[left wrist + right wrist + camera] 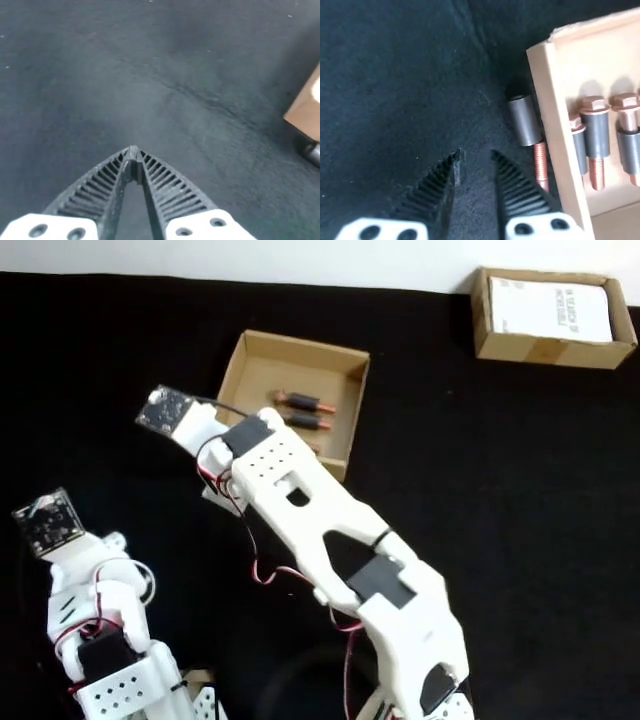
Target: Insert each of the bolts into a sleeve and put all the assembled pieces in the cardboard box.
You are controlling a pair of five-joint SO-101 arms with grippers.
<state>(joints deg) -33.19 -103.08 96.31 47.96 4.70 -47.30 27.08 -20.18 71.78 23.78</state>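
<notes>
A copper bolt [540, 162] and a dark grey sleeve [524, 120], not yet assembled, lie on the black cloth against the outer wall of the cardboard box [551, 115]. My right gripper [475, 157] is open just beside them, with nothing between its fingers. Inside the box lie at least four bolt-and-sleeve pieces [596, 137], two of them visible in the high view [303, 401]. My left gripper [132, 151] is shut on nothing over bare cloth, with the box corner [306, 111] some way off. The right arm [300, 510] reaches to the box's near-left corner [238, 370].
A second cardboard box [552, 318] holding a white sheet stands at the far right of the table. The left arm [95, 610] sits at the near left. Black cloth [500, 490] covers the table, with free room to the right of the right arm.
</notes>
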